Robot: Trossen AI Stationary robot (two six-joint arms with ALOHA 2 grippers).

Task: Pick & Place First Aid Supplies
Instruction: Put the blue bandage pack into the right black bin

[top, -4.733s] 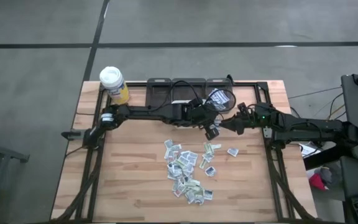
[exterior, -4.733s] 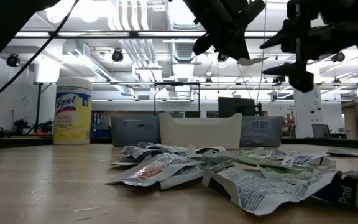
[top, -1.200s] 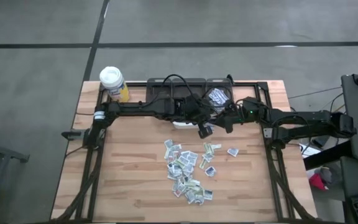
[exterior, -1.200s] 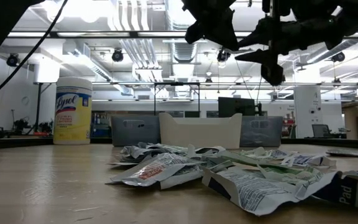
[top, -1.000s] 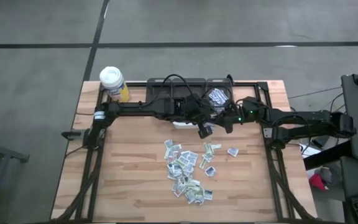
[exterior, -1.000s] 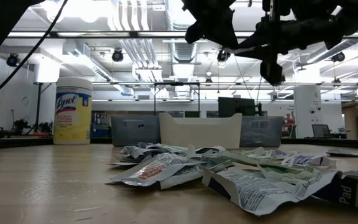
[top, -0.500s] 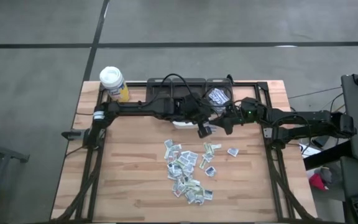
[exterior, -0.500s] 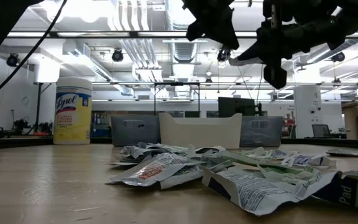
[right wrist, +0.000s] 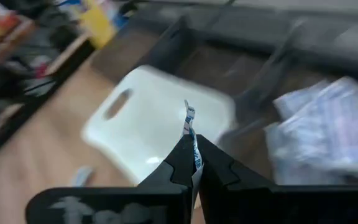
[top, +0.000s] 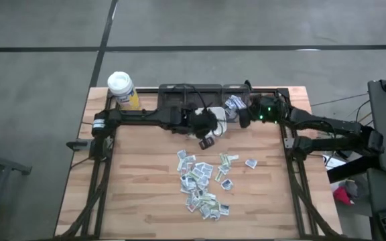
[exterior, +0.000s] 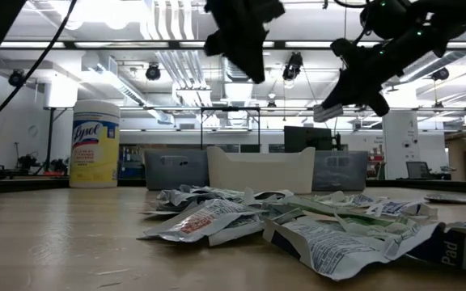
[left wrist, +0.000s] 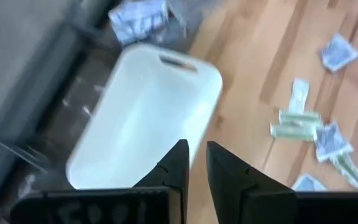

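Note:
The first aid supplies (top: 203, 182) lie as a loose pile of small flat packets on the wooden table, also seen close up in the low view (exterior: 298, 218). A white bin (top: 218, 112) stands at the far edge. My left gripper (left wrist: 196, 158) hovers over the bin's near end (left wrist: 148, 112), its fingers a narrow gap apart with nothing between them. My right gripper (right wrist: 191, 158) is above the bin's right side (right wrist: 148, 124), shut on one thin packet (right wrist: 190, 121). My right gripper pinches a thin white-and-blue packet between its two fingers; the packet shows edge-on, and its free end (right wrist: 190, 118) sticks out past the fingertips. The fingers slant down from the table's right. The packet is lifted clear, and its pale end (exterior: 324, 111) shows in the low view.
A white-lidded yellow bottle (top: 121, 90) stands at the far left corner. Dark grey bins (top: 179, 97) flank the white bin along the far edge; the right one holds blue-white packets (top: 233, 104). Bare wood lies left and right of the pile.
My left gripper has moved toward the table's left, along the white bin's near side. My right gripper has swung toward the far edge with its packet and has tipped further down.

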